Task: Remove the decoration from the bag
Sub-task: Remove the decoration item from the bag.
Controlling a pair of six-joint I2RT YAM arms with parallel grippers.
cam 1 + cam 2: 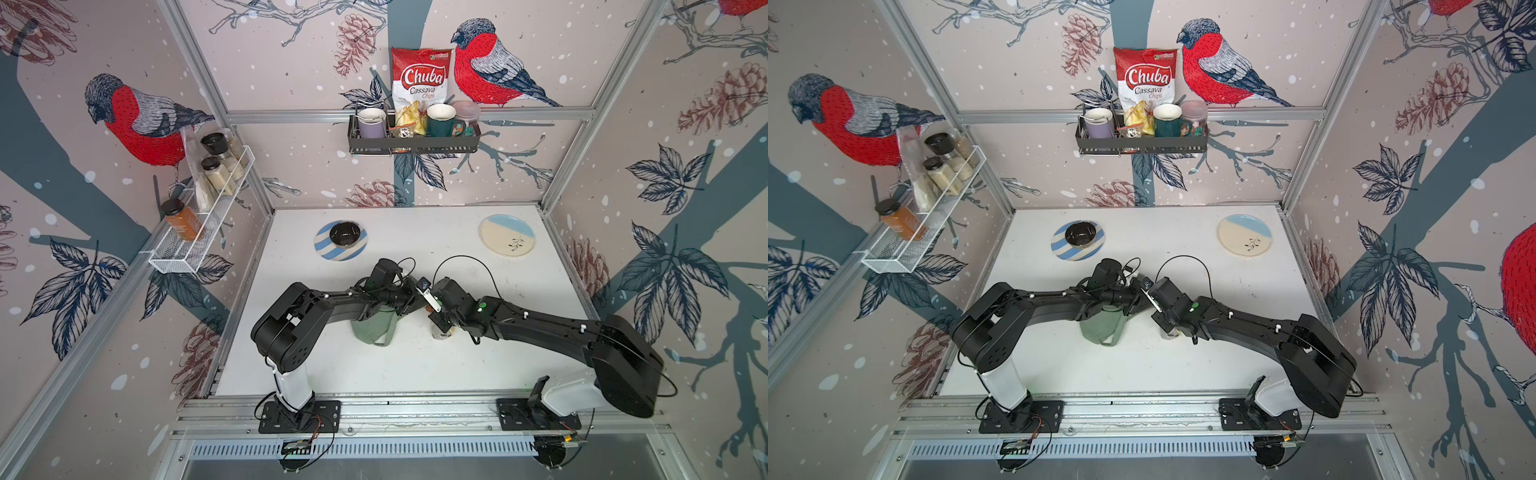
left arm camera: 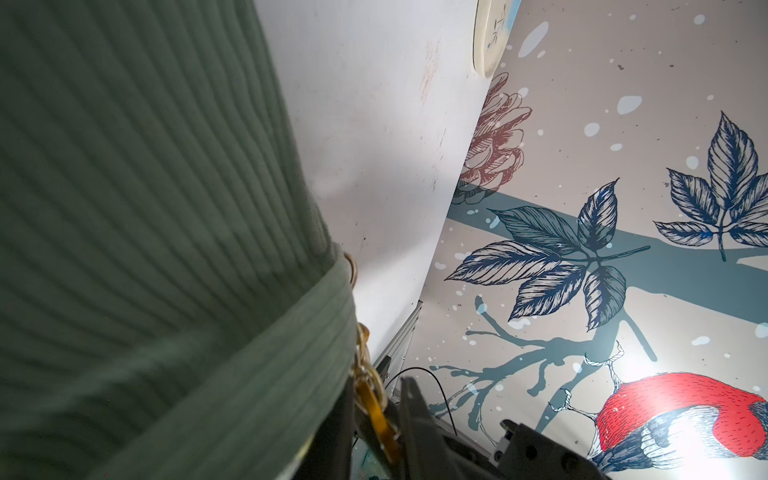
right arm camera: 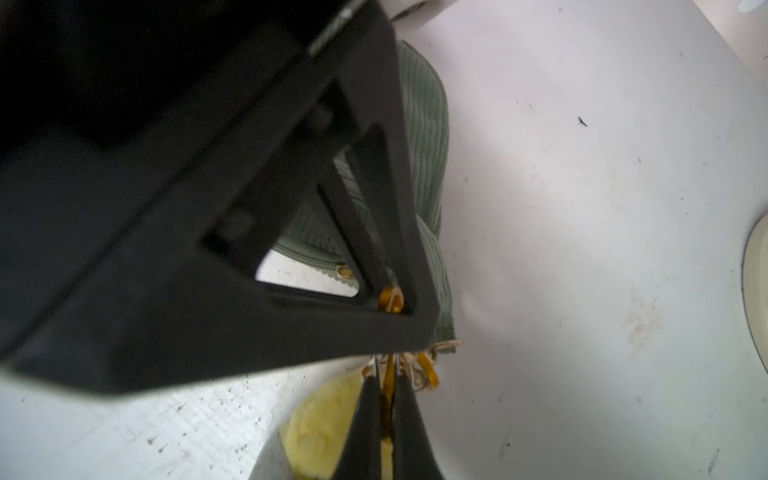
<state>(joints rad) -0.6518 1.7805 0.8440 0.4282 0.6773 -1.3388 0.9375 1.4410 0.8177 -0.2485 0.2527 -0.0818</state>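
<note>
Plainly, everything turns on the short amber chain [image 3: 391, 297] that runs between the two sets of jaws. The left jaws are closing on one amber link right beside the strap end of the bag [image 1: 372, 330]. The bag hangs under the left arm [image 1: 320, 305] near the middle of the worktop [image 1: 415, 370]; whether its bottom touches the worktop I cannot tell. The right jaws are shut on another amber link, with the decoration [image 3: 322, 415], a small yellow and grey plush toy, dangling just below them, to the robot's right of the bag. So the chain's long axis lies roughly across the worktop, bag end to the left and decoration end to the right. Pale metal fittings [image 3: 446, 345] sit just beside both grips; which of them opens I cannot tell. The right arm [image 1: 540, 328] is nearer the decoration, so the parting probably falls to it. That likely means a pull or twist away from the bag along that line, with the left jaws anchoring the bag end.
</note>
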